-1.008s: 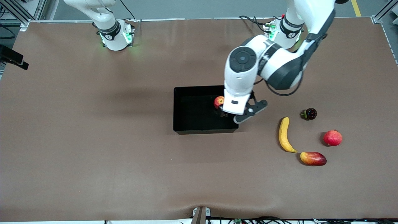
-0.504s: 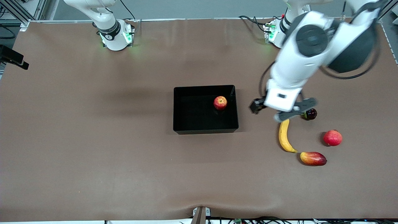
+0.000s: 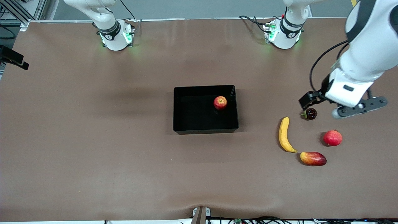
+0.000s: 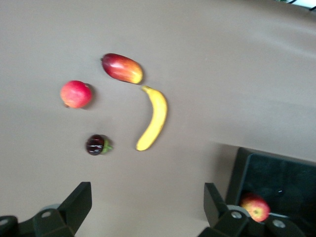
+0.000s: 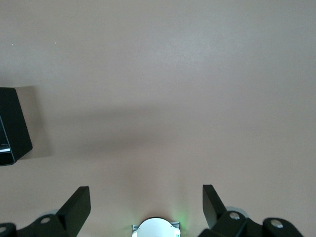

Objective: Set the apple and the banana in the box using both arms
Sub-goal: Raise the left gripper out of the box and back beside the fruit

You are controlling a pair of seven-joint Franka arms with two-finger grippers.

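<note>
Swung away from the box, left gripper jaws gape empty; right gripper jaws too.

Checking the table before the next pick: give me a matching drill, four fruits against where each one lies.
Things:
1. apple
2. banana
3. mango
4. dark fruit

Places:
A. nearest the front camera, by the banana's tip
B. in the box
C. on the table, between box and mango
D. on the table, under the open left claw

Pairs: 1-B, 2-C, 3-A, 4-D
</note>
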